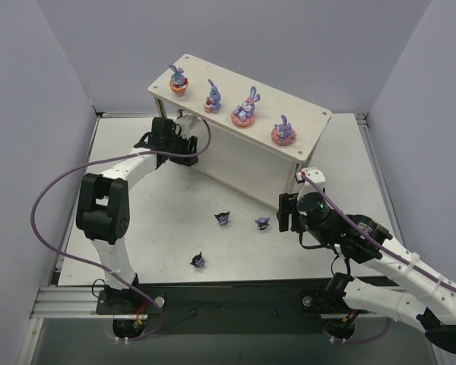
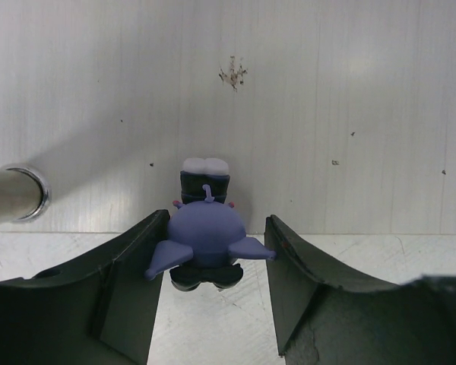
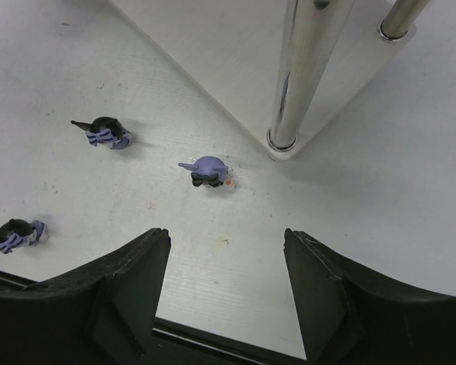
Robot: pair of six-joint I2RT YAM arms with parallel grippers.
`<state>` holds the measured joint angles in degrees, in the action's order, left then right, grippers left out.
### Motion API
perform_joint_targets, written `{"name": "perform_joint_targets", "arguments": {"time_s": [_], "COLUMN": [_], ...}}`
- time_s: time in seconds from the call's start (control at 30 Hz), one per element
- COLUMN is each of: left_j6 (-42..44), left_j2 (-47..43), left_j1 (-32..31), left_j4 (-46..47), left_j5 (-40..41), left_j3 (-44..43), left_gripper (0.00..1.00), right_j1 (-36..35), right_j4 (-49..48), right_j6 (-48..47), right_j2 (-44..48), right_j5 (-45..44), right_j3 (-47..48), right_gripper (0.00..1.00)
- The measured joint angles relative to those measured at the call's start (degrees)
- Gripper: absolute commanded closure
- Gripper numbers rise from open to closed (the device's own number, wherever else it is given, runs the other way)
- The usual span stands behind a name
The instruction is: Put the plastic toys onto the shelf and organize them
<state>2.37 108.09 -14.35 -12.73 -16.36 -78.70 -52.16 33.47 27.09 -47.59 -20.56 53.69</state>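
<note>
No text, label, brand, number or sign can be read in any view. The shelf [image 1: 311,125], the toys [image 1: 244,109] and the desk [image 1: 159,220] carry no legible marking. A small white tag [image 1: 299,176] on the right arm [image 1: 395,262] is too small to read.

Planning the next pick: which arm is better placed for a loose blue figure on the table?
Right. The right gripper hangs open near a blue figure; the left gripper is at the shelf around another figure.
</note>
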Motion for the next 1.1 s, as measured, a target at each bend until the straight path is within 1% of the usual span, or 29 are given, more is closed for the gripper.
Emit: {"name": "perform_joint_targets", "arguments": {"time_s": [0.2,0.57,0.6,0.7,0.73,0.8,0.83,0.9,0.97,1.03,1.1], "left_j6": [2.9,5.7,5.7,5.6,5.6,5.6,5.6,5.6,5.6,5.6,5.7], "left_j2": [1.9,7.6,7.9,8.1,8.1,8.1,8.1,8.2,8.2,8.2,8.2], "left_j1": [0.0,0.0,0.0,0.0,0.0,0.0,0.0,0.0,0.0,0.0,0.0], "left_j4": [-1.4,-9.0,-9.4,-10.2,-10.3,-10.4,-10.5,-10.9,-11.1,-11.1,-11.1], "left_j5": [0.3,1.2,1.2,1.2,1.2,1.2,1.3,1.4,1.6,1.6,1.7], "left_j3": [-3.1,-11.6,-12.2,-12.7,-12.8,-12.9,-12.9,-13.1,-13.1,-13.1,-13.1], "left_gripper": [0.9,0.89,0.88,0.83,0.78,0.74,0.68,0.58,0.53,0.5,0.44], "right_j1": [0.1,0.2,0.3,0.4,0.4,0.4,0.4,0.4,0.4,0.5,0.5], "right_j4": [0.2,0.2,0.2,0.2,0.2,0.2,0.2,0.2,0.2,0.2,0.2], "right_j6": [0.0,0.0,0.0,0.0,0.0,0.0,0.0,0.0,0.0,0.0,0.0], "right_j2": [-0.6,-1.7,-1.7,-1.7,-1.7,-1.7,-1.7,-1.7,-1.7,-1.7,-1.7], "right_j5": [0.0,0.0,0.0,0.0,0.0,0.0,0.0,0.0,0.0,0.0,0.0], "right_j3": [0.2,0.4,0.4,0.4,0.4,0.4,0.4,0.4,0.4,0.4,0.4], "right_gripper": [0.37,0.37,0.37,0.37,0.37,0.37,0.37,0.37,0.37,0.37,0.37]}}
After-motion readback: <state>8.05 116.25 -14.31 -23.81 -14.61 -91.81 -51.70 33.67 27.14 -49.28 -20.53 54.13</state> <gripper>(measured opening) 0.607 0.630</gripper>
